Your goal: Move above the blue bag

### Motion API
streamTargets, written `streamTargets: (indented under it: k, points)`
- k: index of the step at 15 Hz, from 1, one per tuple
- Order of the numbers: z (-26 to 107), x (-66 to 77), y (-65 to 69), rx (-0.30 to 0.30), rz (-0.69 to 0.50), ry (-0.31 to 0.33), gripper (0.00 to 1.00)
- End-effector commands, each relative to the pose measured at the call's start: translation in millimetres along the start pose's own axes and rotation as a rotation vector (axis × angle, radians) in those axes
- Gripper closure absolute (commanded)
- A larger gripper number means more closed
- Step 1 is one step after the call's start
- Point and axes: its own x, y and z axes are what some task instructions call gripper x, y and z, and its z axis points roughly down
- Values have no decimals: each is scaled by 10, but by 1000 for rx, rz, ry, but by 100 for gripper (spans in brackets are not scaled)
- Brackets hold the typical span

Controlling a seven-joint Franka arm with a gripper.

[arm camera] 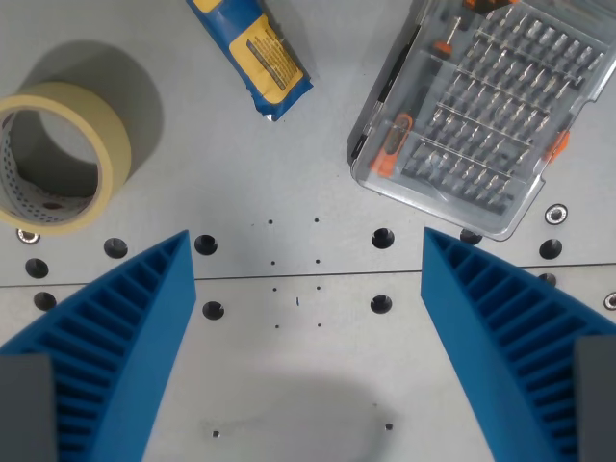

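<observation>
Three loose things lie on the counter, all beyond the claw: one blue bag ahead and slightly toward the wrist view's left, one roll of tape far to the wrist view's left, and one clear bit case toward the wrist view's right. Two blue fingers frame the view.

Bench: matt grey metal. Blue bag: glossy plastic film. Bit case: clear glossy plastic, metal bits inside. Tape roll: matt paper. End effector fingers: ribbed matt blue plastic.
</observation>
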Motion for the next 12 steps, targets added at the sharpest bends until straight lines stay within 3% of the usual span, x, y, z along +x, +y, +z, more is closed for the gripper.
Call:
streamTargets:
  k: [1,12]
  points:
    - [-18,-2,0,0,-1,4,0]
    - [54,30,-22,-1,-67,8,0]
